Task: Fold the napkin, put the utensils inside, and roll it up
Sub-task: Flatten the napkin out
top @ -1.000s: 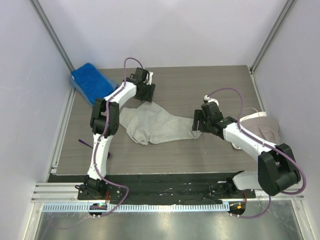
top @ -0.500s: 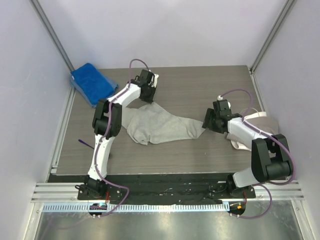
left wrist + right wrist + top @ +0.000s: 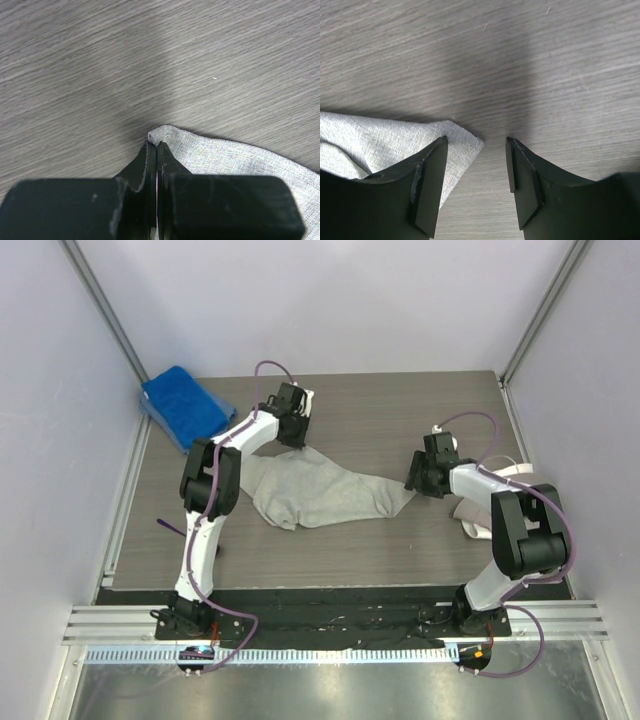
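The light grey napkin [image 3: 320, 492] lies crumpled and spread at the table's middle. My left gripper [image 3: 296, 437] is at its far left corner, and in the left wrist view the left gripper [image 3: 156, 144] is shut on that corner of the napkin [image 3: 235, 157]. My right gripper [image 3: 414, 480] is low at the napkin's right tip. The right wrist view shows the right gripper [image 3: 476, 142] open, with the napkin's pointed corner [image 3: 462, 145] lying on the table between its fingers. A slim dark purple utensil [image 3: 171, 527] lies near the table's left edge.
A folded bright blue towel [image 3: 183, 405] sits at the far left corner. A beige-grey cloth with a white edge [image 3: 523, 473] lies at the right, partly under my right arm. Metal frame rails run along the table's left and right sides.
My left gripper has shut on the napkin's far left corner. My right gripper has moved a little right to the napkin's right tip, its jaws narrowing somewhat, and its arm has folded back.
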Robot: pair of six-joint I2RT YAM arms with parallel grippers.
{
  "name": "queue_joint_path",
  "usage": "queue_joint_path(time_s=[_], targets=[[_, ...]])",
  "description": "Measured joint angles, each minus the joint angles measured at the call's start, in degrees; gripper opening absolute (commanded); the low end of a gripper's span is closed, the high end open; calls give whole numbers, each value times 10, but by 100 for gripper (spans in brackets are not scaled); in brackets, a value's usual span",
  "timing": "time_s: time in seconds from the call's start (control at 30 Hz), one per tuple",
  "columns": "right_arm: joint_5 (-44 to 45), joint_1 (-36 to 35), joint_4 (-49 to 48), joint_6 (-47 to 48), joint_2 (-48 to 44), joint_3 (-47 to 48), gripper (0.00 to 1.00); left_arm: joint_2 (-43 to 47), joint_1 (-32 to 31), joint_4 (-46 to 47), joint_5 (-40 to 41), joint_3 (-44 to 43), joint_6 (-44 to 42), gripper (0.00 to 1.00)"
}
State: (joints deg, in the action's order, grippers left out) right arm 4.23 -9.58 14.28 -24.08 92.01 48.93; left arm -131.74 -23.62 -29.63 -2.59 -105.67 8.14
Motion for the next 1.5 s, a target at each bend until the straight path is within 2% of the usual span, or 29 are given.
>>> queue_joint_path(time_s=[0.17, 0.37, 0.47, 0.5, 0.57, 0.6, 0.8, 0.93, 1.13, 1.27, 1.5], targets=[[6, 0, -1, 11, 22, 21, 47, 0, 0, 0, 0, 1, 3, 0], [9, -5, -1, 24, 34, 33, 41, 1, 0, -2, 0, 1, 5, 0], [10, -10, -1, 32, 38, 35, 28, 1, 0, -2, 0, 1, 6, 0], [11, -11, -1, 35, 40, 37, 18, 1, 0, -2, 0, 1, 7, 0], [6, -12, -2, 39, 44, 40, 9, 1, 0, -2, 1, 1, 8, 0], [-1, -12, -3, 40, 47, 43, 1, 1, 0, -2, 2, 1, 9, 0], [-33, -14, 17, 47, 49, 54, 1, 24, 0, -1, 9, 7, 19, 0], [-46, -16, 60, 54, 29, 71, 1, 93, 0, 6, 23, 33, 24, 0], [-41, -16, 98, 61, -90, 130, 1, 263, 0, 41, 50, 82, 33, 0], [-19, -17, 114, 70, -188, 203, 1, 382, 0, 68, 61, 106, 36, 0], [24, -17, 158, 95, -298, 340, 1, 543, 0, 76, 65, 114, 45, 0]])
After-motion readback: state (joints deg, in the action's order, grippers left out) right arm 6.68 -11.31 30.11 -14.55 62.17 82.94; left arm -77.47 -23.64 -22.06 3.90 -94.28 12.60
